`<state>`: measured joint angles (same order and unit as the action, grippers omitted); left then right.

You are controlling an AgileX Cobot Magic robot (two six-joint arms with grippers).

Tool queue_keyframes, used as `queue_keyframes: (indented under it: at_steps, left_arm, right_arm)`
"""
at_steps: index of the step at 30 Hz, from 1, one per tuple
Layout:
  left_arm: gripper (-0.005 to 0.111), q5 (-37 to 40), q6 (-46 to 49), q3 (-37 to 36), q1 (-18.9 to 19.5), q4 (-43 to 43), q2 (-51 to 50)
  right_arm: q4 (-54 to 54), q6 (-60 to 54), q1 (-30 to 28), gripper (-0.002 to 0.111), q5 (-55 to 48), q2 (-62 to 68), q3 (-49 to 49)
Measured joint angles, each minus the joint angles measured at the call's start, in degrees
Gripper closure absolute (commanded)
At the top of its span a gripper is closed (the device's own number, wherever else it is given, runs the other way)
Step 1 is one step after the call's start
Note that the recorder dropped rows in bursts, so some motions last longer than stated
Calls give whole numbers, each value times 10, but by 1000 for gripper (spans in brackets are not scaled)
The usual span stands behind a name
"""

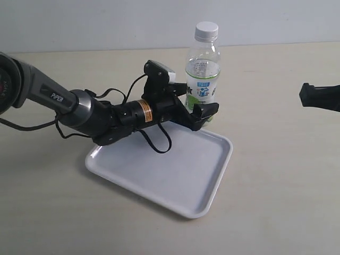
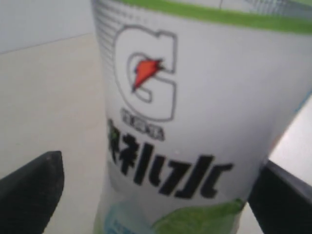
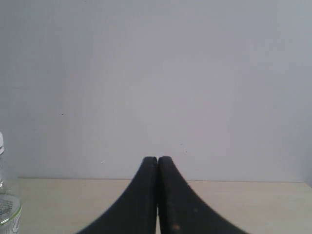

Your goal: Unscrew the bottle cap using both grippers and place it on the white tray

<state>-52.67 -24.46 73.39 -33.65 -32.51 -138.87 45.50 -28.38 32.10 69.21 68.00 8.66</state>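
Note:
The bottle stands upright on the table just past the far rim of the white tray, with the bottle cap screwed on top. My left gripper is open, its two black fingers on either side of the bottle's labelled body. In the left wrist view the bottle's label fills the frame between the fingers; one finger stands clearly apart from it, the other is close beside it. My right gripper is shut and empty, far to the right. Its wrist view shows the closed fingertips and the bottle at the frame edge.
The left arm, with its orange band and loose black cables, lies over the tray's far left corner. Beige tabletop surrounds the tray, and a pale wall stands behind the table.

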Motion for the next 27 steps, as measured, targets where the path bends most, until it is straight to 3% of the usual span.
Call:
queue_keyframes:
  at_steps: [13, 17, 21, 27]
  left_arm:
    - [11, 17, 23, 15, -20, 27, -15]
    - [16, 17, 30, 31, -20, 27, -30]
    - [34, 17, 30, 41, -20, 28, -30]
    - [77, 17, 33, 44, -20, 28, -30]
  right_arm:
    - [0, 0, 0, 108, 0, 0, 0]
    - [0, 0, 0, 108, 1, 0, 0]
    - [0, 0, 0, 108, 1, 0, 0]
    - [0, 0, 0, 108, 1, 0, 0]
